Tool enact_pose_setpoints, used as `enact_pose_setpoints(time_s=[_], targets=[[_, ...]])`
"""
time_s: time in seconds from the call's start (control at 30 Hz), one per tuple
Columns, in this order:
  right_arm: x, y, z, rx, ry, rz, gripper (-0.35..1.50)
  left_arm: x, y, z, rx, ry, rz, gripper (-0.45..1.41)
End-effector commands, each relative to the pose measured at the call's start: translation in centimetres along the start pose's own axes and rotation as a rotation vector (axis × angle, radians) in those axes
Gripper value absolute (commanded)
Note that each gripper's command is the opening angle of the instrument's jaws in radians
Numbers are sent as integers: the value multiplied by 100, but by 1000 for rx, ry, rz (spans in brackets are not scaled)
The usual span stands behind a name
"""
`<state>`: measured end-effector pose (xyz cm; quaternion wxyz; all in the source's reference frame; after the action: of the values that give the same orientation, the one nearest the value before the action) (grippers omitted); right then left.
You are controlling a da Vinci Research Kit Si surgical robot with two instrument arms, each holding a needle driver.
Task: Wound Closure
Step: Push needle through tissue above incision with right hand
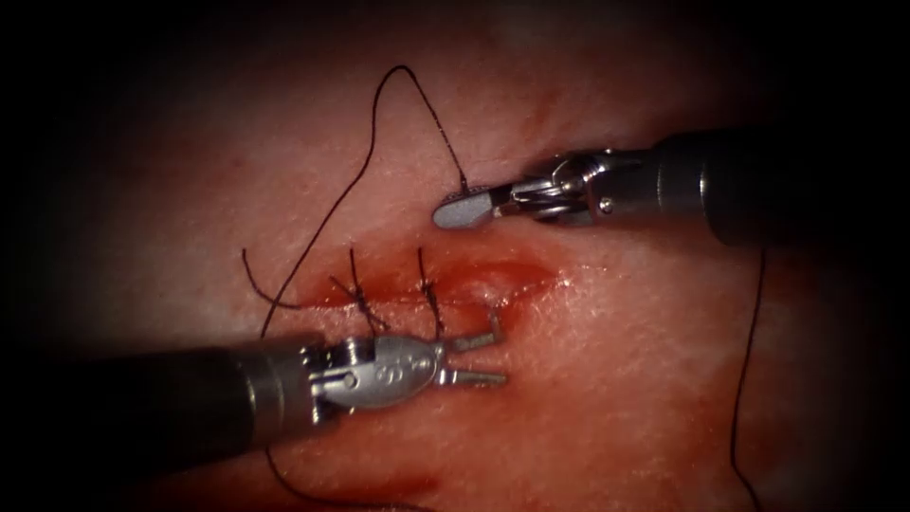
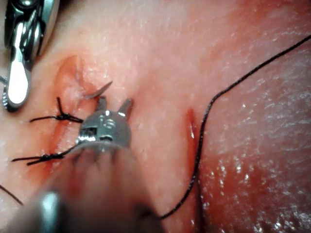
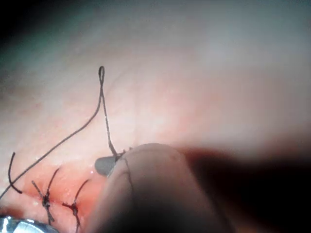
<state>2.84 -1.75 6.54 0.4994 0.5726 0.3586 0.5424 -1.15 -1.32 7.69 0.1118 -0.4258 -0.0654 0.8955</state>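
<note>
Left pincer (image 1: 477, 358) lying low across the tissue (image 1: 607, 379), shaft coming in from the picture's left in the endoscope view; jaws parted, spread in a narrow V, gripping nothing; upper jaw tip touching or just beside the needle (image 1: 495, 305), lower jaw tip resting near the tissue just below the cut (image 1: 502, 277).

Needle set in the tissue at the open right-hand stretch of the cut; only a short curved part showing above the surface, rising beside the upper jaw of the left pincer; in the left wrist view the same short arc (image 2: 97, 91) emerging from the cut's edge, just ahead of the parted jaws of the left pincer (image 2: 114, 104); held by neither tool.

Right pincer (image 1: 464, 210) above the cut, coming in from the picture's right; jaws closed on the thread (image 1: 374, 123), gripped close to the tip; thread rising from that grip to a peak, then falling in a long curve toward the left part of the cut and passing under the left shaft; another strand (image 1: 749, 360) hanging down the right side of the tissue.

Two finished stitches (image 1: 360, 294) with knots and short cut ends crossing the left part of the cut; red fluid (image 1: 398, 280) pooled along the cut around them.

Right wrist view: right pincer (image 3: 108, 165) closed on the thread (image 3: 101, 92), with a small loop at its top.
</note>
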Motion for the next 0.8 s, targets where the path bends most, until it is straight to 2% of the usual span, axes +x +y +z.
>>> enact_pose_setpoints(time_s=[0.03,0.07,0.1,0.13,0.27,0.33,0.47,0.57,0.8], targets=[[9,-6,2,-16,26,-94,7,-1,0,8,1,1,-1,21],[17,-10,-1,-32,63,-184,49,-1,0,8,2,1,-1,21],[23,-13,-3,-43,92,-227,83,0,1,7,2,1,-1,21],[32,-17,-6,-45,130,-279,103,0,1,7,2,1,-1,21],[64,-22,-19,-146,244,-474,126,0,1,7,2,1,-1,21],[86,-20,-30,-216,286,-584,130,0,1,7,2,1,-1,21],[106,-17,-45,-296,318,-665,130,0,1,7,2,1,-1,21],[114,-16,-52,-334,335,-684,131,0,1,7,2,1,-1,21],[120,-20,-51,-350,349,-688,120,0,1,8,3,0,-1,21]])
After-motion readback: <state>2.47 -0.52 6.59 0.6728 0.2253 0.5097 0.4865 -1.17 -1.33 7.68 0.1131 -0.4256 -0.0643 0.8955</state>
